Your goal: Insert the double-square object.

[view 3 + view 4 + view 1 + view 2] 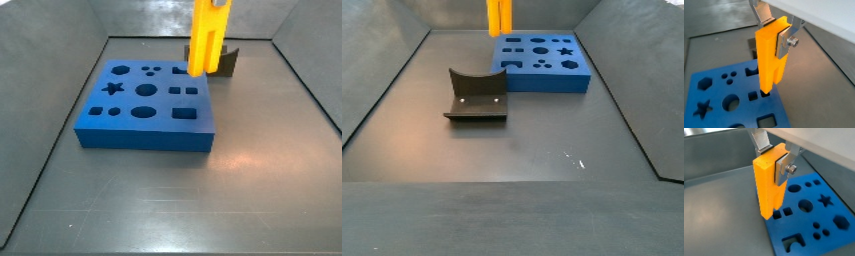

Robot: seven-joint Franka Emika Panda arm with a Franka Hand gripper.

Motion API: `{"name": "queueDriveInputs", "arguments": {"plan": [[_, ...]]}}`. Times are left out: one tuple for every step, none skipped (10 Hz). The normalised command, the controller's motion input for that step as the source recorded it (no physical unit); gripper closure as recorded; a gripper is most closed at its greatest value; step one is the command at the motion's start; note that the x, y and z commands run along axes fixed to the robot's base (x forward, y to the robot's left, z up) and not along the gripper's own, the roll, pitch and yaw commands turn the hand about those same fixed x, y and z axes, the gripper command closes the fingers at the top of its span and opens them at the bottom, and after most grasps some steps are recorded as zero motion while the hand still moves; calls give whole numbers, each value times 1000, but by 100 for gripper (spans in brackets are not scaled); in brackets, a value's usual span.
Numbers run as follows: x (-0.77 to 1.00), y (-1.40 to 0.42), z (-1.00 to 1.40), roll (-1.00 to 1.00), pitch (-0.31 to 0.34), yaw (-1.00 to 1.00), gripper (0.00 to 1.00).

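Note:
My gripper [776, 30] is shut on the double-square object [771, 55], a long yellow-orange bar held upright by its top end; both wrist views show this [771, 183]. The silver fingers [785, 164] clamp its two broad faces. The bar's lower end is in the air above the blue block [724, 100], near two small square holes. It has not entered the holes. In both side views the bar [205, 40] [498, 18] stands over the block's [147, 105] [545, 60] far corner, and the gripper is above the frame.
A dark grey curved holder [476, 95] stands on the floor beside the block; in a side view it shows behind the bar [230, 62]. Grey bin walls [301, 70] slope up on all sides. The block has several shaped holes, including a star [825, 201].

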Motion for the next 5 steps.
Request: {"name": "queueDriveInputs", "arguments": {"plan": [[0, 0, 0, 9, 0, -1000, 100], [0, 0, 0, 9, 0, -1000, 100], [0, 0, -31, 0, 0, -1000, 100], [-29, 0, -246, 0, -26, -1000, 100], [-220, 0, -380, 0, -64, -949, 100]]}}
